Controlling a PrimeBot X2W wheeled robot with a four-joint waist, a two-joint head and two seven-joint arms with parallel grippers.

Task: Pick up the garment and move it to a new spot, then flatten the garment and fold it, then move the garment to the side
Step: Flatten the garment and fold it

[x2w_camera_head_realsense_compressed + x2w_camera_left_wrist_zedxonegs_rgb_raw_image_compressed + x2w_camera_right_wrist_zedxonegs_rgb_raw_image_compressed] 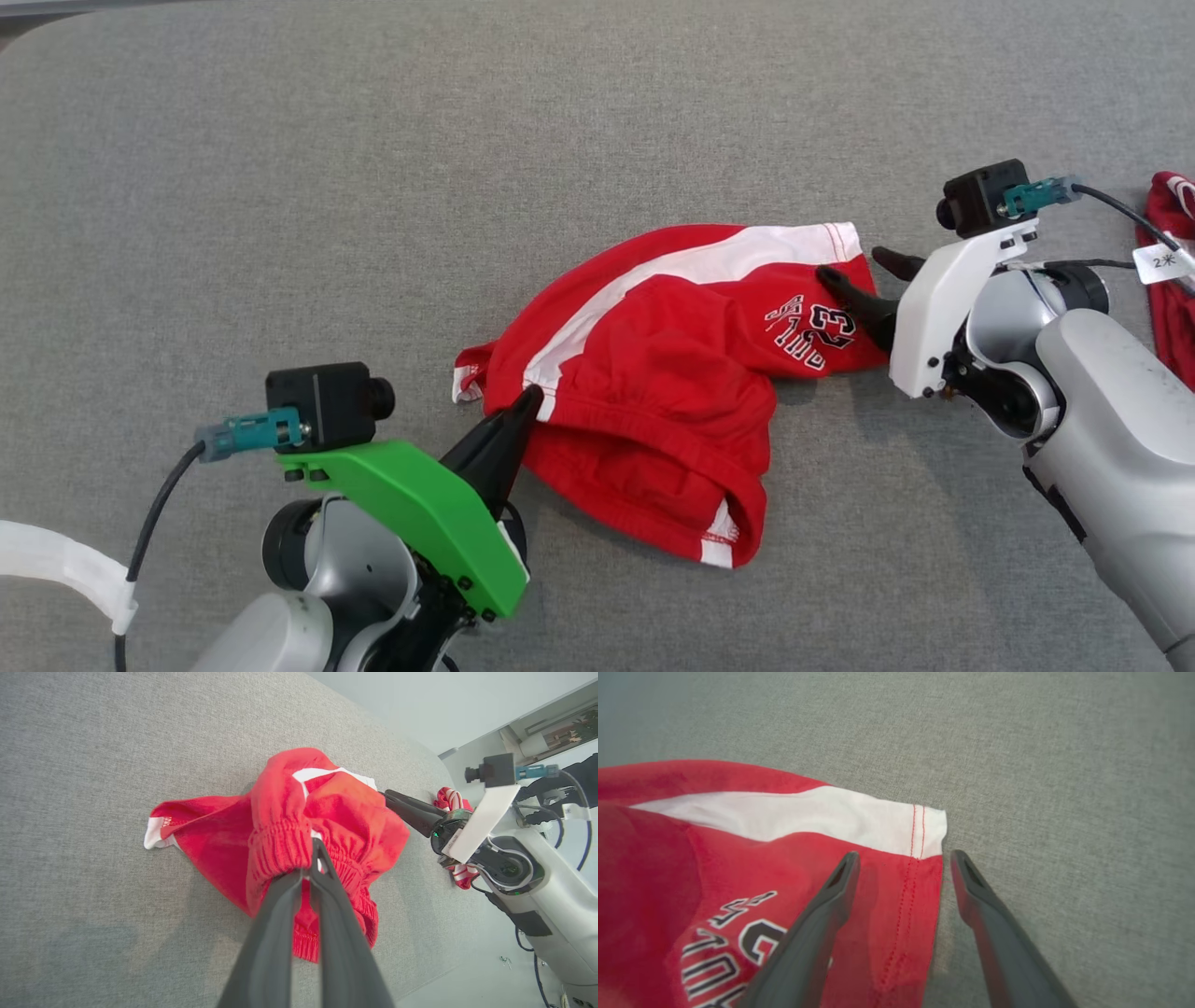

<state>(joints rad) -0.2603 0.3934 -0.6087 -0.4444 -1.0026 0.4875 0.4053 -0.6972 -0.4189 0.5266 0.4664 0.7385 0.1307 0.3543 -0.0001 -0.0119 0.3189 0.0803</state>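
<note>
The garment (653, 364) is a pair of red shorts with a white side stripe and a black-and-white print, lying crumpled in the middle of the grey cloth surface. My left gripper (532, 397) is shut on its elastic waistband (285, 844) at the lower left edge. My right gripper (854, 263) stands open at the hem of one leg. Its fingers straddle the stitched hem (920, 891), one fingertip (847, 863) over the red cloth and the other over the grey surface.
A second red and white piece of clothing (1172, 271) lies at the right edge behind my right arm. A white paper tag (1162, 261) hangs on that arm's cable. The grey surface (280, 187) spreads wide to the left and back.
</note>
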